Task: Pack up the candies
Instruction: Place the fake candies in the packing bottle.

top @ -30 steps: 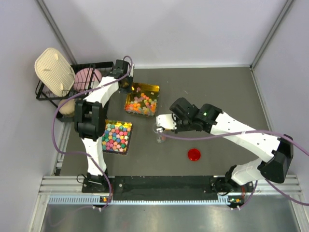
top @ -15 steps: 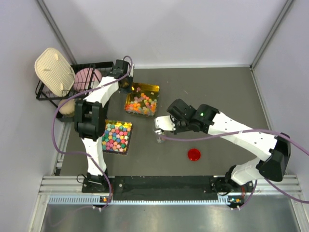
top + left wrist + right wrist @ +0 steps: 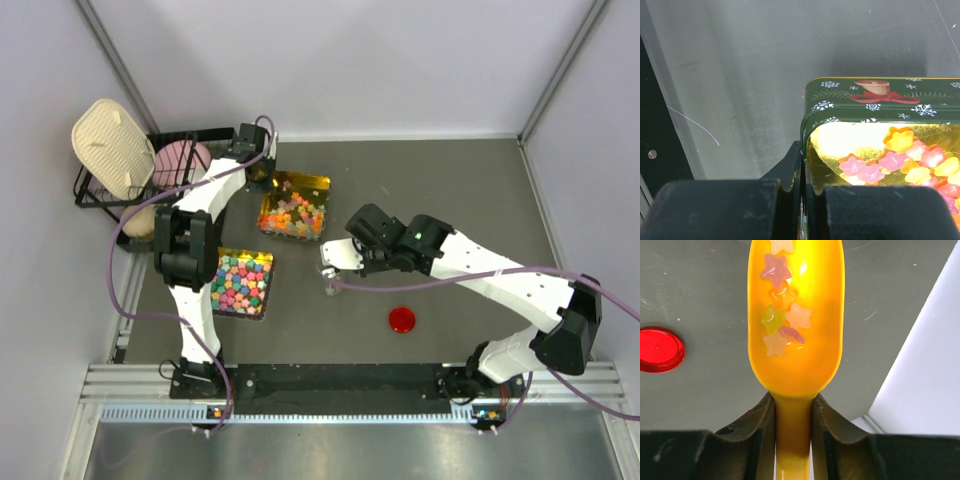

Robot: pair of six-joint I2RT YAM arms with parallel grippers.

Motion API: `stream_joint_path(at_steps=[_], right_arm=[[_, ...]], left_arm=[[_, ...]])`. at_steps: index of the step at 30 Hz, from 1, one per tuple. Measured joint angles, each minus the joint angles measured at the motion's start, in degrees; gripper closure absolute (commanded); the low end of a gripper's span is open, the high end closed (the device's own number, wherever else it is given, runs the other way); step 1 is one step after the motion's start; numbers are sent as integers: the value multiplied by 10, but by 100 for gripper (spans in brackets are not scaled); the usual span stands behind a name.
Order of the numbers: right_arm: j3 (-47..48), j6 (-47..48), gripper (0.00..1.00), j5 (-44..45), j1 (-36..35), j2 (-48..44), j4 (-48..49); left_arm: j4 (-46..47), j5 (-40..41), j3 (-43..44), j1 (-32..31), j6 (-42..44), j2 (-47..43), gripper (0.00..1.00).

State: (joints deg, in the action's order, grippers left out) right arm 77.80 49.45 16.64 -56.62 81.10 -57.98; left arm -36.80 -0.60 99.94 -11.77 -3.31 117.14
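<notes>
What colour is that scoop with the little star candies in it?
The scoop is glossy orange-yellow; the right wrist view shows it best.

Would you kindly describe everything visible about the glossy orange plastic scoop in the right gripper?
The glossy orange plastic scoop has an oval bowl, facing up, and a narrow handle. The right gripper is shut on the handle. A few star-shaped candies, pink, yellow-green and pale orange, lie in the bowl.

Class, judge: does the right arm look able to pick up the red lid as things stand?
Probably not yet. The red lid lies uncovered nearby, but the right end effector is shut on the yellow scoop, which carries candies; that would need setting down first.
</notes>
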Motion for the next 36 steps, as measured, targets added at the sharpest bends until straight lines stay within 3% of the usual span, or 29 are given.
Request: stream_joint_path(at_steps=[36], right_arm=[[29, 20, 100, 31, -11, 28, -26]], left_arm=[[0, 0, 0, 0, 0, 0, 100]])
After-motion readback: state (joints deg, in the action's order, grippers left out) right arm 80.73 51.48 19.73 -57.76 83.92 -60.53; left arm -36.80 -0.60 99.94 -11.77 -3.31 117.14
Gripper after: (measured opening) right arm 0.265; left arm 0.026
